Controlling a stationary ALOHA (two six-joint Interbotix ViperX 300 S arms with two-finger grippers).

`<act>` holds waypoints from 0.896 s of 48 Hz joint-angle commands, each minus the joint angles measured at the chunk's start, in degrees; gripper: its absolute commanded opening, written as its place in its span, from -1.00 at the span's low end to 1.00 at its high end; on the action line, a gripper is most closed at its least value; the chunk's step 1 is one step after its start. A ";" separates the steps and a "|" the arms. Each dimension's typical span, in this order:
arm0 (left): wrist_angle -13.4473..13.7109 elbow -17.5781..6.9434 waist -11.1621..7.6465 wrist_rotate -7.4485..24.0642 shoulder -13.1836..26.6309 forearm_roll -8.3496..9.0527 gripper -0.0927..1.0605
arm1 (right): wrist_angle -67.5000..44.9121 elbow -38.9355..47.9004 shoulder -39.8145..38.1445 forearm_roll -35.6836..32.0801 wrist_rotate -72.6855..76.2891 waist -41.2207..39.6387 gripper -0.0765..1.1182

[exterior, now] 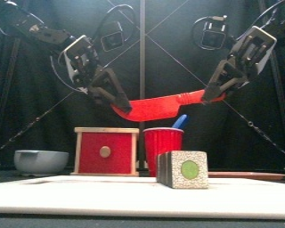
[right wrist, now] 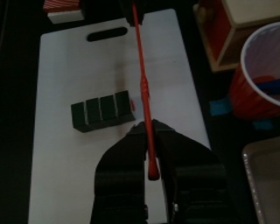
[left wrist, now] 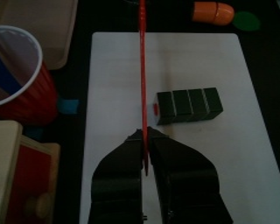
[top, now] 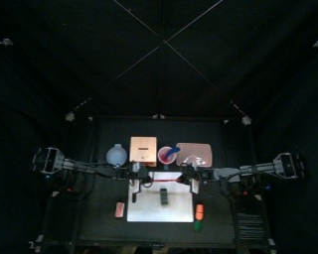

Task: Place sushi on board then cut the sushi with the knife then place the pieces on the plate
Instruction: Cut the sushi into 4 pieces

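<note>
White cutting board [top: 162,205] lies at the table's front middle. Behind it we log a row, left to right: blue-grey bowl [exterior: 40,160], wooden box [exterior: 106,151] with its red drawer front, red cup [exterior: 164,147] holding the blue knife [exterior: 181,120], and the pink tray [top: 198,151].

Sushi roll [exterior: 184,169] sits on the board, undivided. The front view gives us its end face, a green centre in pale rice. Only the wrist views show its four dark blocks side by side.

Red knife [exterior: 169,103] hangs in the air above the roll and clear of it. Left gripper [exterior: 118,102] is clamped on one end and right gripper [exterior: 208,93] on the other. The front view shows the height and the blade's slight sag. The wrist views show the blade edge-on, a thin red line beside the roll.

From above we note a small red toy [top: 120,209] left of the board and an orange and green toy [left wrist: 213,10] to its right.
</note>
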 commanded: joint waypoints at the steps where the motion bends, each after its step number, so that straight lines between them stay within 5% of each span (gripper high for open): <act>1: -0.35 -1.32 -1.49 -0.18 0.35 -0.53 -0.19 | 0.53 -1.32 0.00 1.93 0.18 0.26 -0.22; 29: -0.44 -4.57 -6.59 -0.26 5.80 -6.68 -0.19 | 10.37 -5.54 6.50 4.13 0.09 0.88 -0.23; 43: -0.44 -4.75 -7.21 -0.26 6.77 -8.79 -0.19 | 13.80 -7.12 9.23 4.31 0.18 1.58 -0.23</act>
